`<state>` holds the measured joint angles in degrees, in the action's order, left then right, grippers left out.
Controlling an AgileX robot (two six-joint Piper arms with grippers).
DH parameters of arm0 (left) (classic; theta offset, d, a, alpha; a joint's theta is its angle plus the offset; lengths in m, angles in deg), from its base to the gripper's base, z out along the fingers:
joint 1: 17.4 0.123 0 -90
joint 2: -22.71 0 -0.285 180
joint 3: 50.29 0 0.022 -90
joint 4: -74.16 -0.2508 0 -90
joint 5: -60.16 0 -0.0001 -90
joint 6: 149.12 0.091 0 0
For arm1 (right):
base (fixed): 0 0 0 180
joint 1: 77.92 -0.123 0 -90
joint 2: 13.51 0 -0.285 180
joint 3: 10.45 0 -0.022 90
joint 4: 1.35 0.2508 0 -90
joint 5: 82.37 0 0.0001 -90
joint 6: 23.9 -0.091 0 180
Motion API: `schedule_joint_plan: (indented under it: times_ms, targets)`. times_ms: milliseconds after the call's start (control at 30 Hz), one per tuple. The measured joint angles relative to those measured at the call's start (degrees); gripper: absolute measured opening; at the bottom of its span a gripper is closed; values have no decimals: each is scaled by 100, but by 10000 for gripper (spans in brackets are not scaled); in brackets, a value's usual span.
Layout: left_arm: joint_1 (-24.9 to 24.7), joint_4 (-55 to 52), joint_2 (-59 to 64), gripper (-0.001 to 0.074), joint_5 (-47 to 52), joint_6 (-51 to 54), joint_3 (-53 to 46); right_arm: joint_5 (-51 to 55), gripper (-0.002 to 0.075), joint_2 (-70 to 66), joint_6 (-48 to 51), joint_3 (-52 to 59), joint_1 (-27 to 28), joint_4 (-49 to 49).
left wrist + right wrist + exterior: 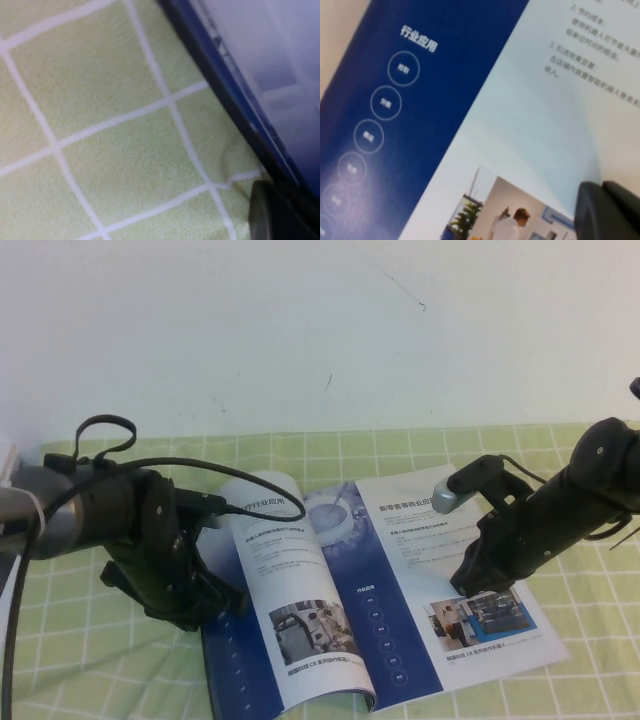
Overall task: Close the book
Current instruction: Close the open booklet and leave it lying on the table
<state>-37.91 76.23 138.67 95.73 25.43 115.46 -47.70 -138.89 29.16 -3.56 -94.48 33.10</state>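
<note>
Open book (400, 570) on cloth (590, 680), left tool (213, 606) beside, right tool (473, 585) atop

A light green cloth (560, 680) with a grid of thin white lines covers the desk, spreading from 9 o'clock round through 6 to 3 o'clock. Its far edge, toward 12 o'clock, meets a plain white wall (300, 320). The wall carries a small dark mark (422, 306) at about 1 o'clock, with a faint hairline running up from it toward 12. A short scratch (328, 381) sits lower down, near 12 o'clock. Seen close up, the cloth has a soft, nappy weave and a slight wrinkle (227, 165).
</note>
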Motion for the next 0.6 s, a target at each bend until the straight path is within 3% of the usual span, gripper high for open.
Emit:
schedule_joint_plan:
  times_ms: [300,600]
  targets:
    - [-693,1593,194,-3,-1064,546,298,58,-3,-52,-69,-12,21,301]
    - [-1071,1943,298,-3,-1079,776,1246,-6,-3,67,-118,11,21,247]
